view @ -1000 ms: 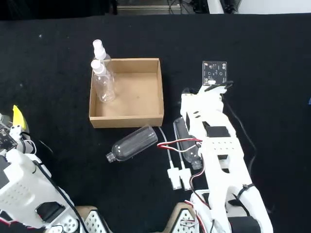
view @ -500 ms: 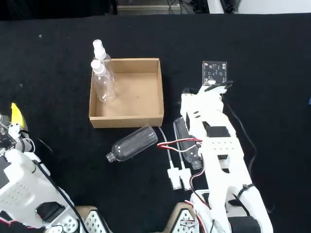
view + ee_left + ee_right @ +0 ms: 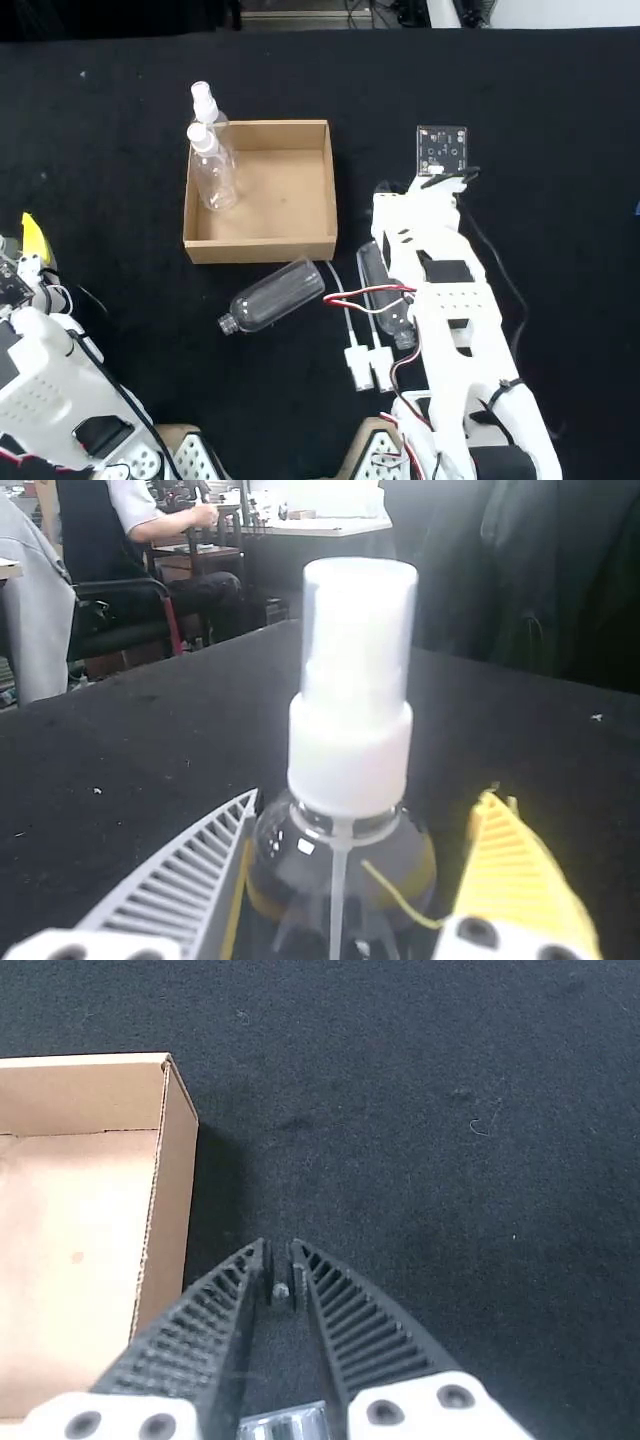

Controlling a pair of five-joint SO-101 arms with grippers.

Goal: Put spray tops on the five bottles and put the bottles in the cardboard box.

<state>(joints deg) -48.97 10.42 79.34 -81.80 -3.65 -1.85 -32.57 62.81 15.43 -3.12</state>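
Once the left jaws grip the bottle point(image 3: 338, 872) just below its spray top point(image 3: 354, 685) (the right jaws sit closed on nothing), I would keep it steady and lower it onto bare cardboard box point(image 3: 262, 248) floor.

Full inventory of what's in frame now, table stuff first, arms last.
cardboard box: 1, brown, open, mid-table.
upright bottles: 2, clear, white spray tops on, box's far-left corner.
lying bottles: 2, clear, topless, in front of box; one partly under right arm.
loose spray tops: 2, white, on table near lying bottles.
other bottle: 1, clear, white top, between left claw's fingers.
table: 1, black.
left claw: white and yellow, open around other bottle.
right claw: dark grey, shut, beside box.
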